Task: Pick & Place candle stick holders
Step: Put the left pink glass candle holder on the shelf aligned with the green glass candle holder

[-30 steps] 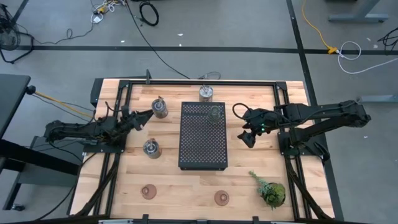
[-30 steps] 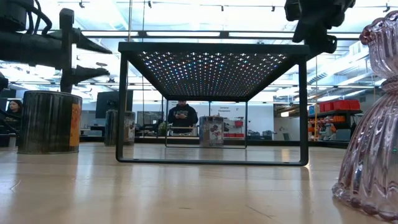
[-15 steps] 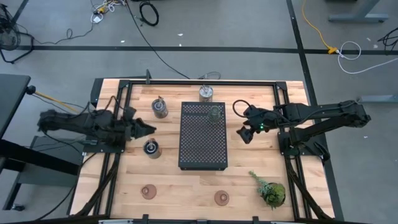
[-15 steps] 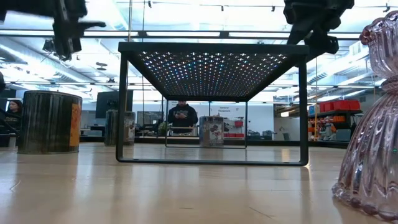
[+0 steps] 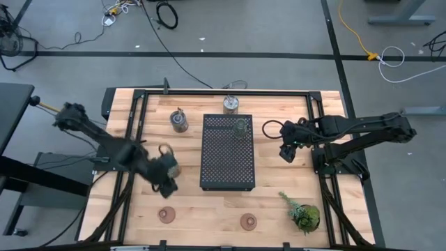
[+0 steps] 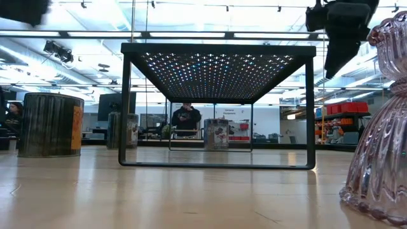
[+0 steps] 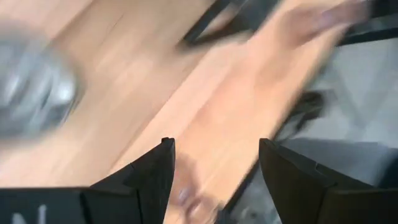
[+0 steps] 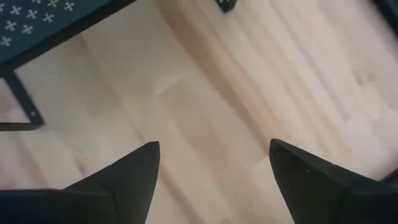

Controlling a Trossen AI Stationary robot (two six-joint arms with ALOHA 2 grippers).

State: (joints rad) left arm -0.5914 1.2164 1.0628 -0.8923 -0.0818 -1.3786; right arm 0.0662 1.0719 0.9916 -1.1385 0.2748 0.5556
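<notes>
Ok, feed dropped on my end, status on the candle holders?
Left gripper open, empty, over metal holder. Right gripper open, empty, beside tray. Green holder on tray.

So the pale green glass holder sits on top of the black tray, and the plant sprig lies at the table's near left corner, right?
Not quite. The high view shows the plant sprig at the table's near right corner, not the left. The rest stands: the pale green glass holder sits on top of the black tray.

The left wrist view is smeared, a silvery holder [image 7: 34, 93] reduced to a blur.
</notes>
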